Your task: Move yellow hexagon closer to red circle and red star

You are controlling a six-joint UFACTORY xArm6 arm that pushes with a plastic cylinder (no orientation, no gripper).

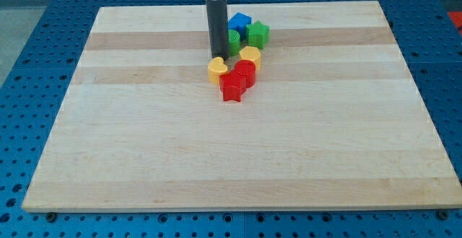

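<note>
The yellow hexagon (250, 56) sits at the upper middle of the wooden board (144, 144), touching the red circle (245, 71) just below it. The red star (233, 87) lies against the red circle's lower left. A yellow heart (216, 69) rests left of the red circle. My tip (219, 55) is just above the yellow heart and left of the yellow hexagon, close to both.
A blue block (240, 21), a green star-like block (258, 33) and another green block (233, 39), partly hidden by the rod, cluster above the yellow hexagon. The board lies on a blue perforated table (29, 86).
</note>
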